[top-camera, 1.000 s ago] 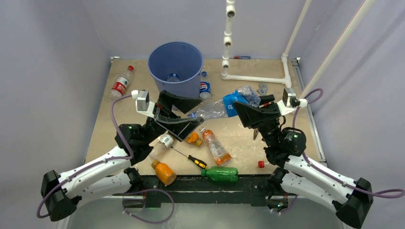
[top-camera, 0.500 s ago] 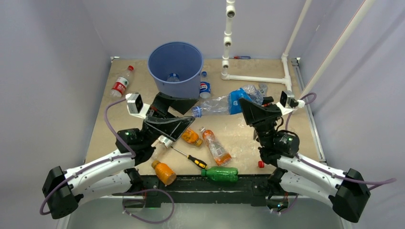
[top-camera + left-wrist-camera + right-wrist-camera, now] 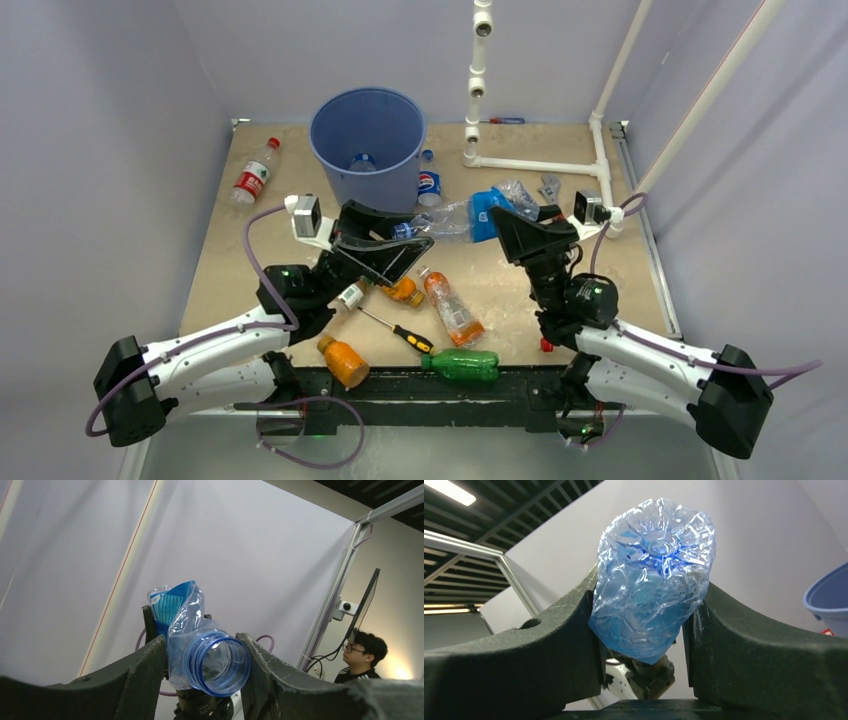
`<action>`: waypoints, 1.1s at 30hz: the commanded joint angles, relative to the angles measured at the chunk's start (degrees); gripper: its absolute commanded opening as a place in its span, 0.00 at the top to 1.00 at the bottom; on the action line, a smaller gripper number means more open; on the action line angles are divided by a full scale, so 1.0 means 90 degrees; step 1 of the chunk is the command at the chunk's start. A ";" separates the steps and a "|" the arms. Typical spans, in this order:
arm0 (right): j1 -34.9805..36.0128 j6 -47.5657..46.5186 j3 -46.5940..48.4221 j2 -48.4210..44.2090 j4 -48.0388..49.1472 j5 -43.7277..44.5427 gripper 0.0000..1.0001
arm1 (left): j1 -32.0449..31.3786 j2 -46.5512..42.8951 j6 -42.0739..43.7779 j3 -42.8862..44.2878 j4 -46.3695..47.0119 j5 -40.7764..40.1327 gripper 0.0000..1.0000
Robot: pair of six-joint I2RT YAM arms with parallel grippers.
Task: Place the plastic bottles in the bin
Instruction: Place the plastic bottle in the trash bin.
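A crushed clear plastic bottle (image 3: 455,218) with a blue label hangs level above the table, between both arms. My right gripper (image 3: 498,216) is shut on its crumpled base end (image 3: 651,595). My left gripper (image 3: 202,641) is shut on its open, capless neck (image 3: 216,664), one finger on each side. The round blue bin (image 3: 367,140) stands just behind the left gripper (image 3: 412,241), with one bottle (image 3: 362,161) lying inside. On the table lie a red-labelled bottle (image 3: 252,177), a blue-labelled one (image 3: 428,186), orange-filled ones (image 3: 343,361) (image 3: 452,310) and a green one (image 3: 462,365).
A yellow-and-black screwdriver (image 3: 398,330) lies among the near bottles, and a red cap (image 3: 546,344) sits by the right arm. A white pipe frame (image 3: 535,165) stands at the back right. A red-handled tool (image 3: 505,120) lies by the back wall.
My left gripper stayed at the bottle's neck, then closed on it. My right arm carried the bottle a little to the left.
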 commanded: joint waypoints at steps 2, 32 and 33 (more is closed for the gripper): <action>0.0043 -0.0050 -0.0129 -0.0328 -0.0140 -0.0143 1.00 | -0.0033 -0.0291 0.0486 0.0225 -0.0065 -0.0391 0.54; 0.0033 -0.2061 0.0775 -0.4476 -0.8839 0.1111 0.01 | 0.0008 0.0812 0.5627 0.4647 -0.6490 -0.5892 1.00; 0.0039 -0.2059 0.0732 -0.4505 -0.8916 0.1175 0.01 | 0.0042 0.1069 0.5771 0.4977 -0.6714 -0.6069 1.00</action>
